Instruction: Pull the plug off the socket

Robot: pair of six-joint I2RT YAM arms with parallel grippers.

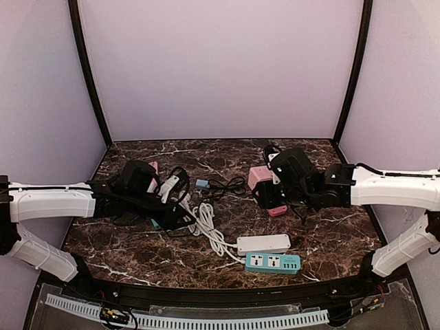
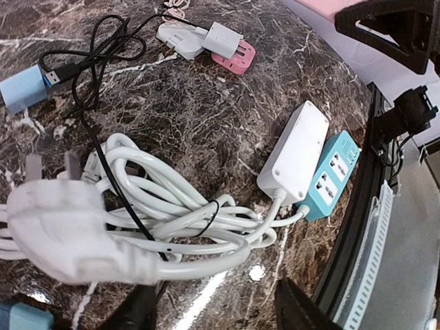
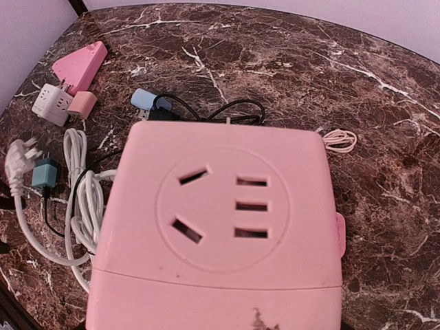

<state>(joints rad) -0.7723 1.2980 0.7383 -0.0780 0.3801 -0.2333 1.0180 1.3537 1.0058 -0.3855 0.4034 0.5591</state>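
Our left claw (image 2: 216, 311) gapes, white plug (image 2: 69, 234) just left of it; our right claw (image 1: 265, 192) clamps the pink socket cube (image 3: 220, 220).

White plug (image 3: 17, 155) lies unplugged, pins up, well apart from the pink socket (image 3: 220, 220)

A white rectangular plastic power strip (image 1: 263, 243) is lying on the dark marble tabletop (image 1: 330, 227) just beside a teal power strip (image 1: 273, 263); a light-blue charger block (image 2: 20, 89) is trailing a black cable (image 2: 60, 71).
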